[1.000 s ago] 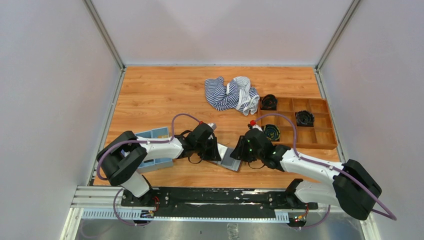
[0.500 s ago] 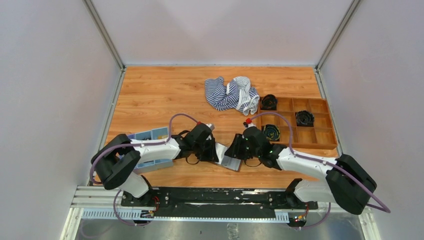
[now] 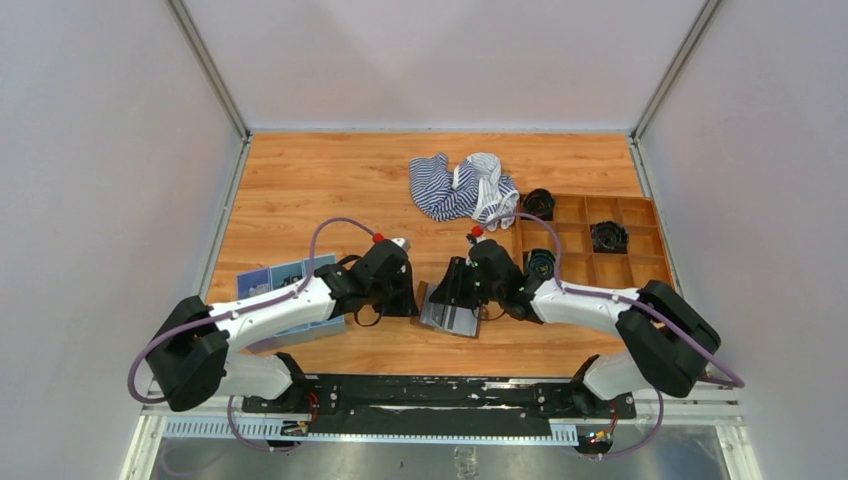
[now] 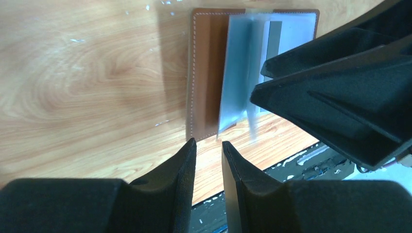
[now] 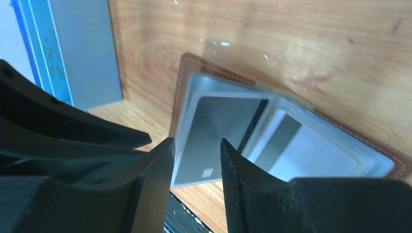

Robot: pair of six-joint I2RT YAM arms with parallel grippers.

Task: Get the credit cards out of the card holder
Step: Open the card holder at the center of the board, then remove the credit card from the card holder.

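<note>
Left gripper is drawing back from the open card holder (image 3: 448, 316) while right gripper (image 5: 197, 143) moves further over it, both slightly parted and empty; its grey credit card (image 5: 218, 121) stays pocketed.

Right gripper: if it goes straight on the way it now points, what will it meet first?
Most likely the grey card inside the open card holder, which lies straight ahead of the right gripper. How far off it is remains unclear.
</note>
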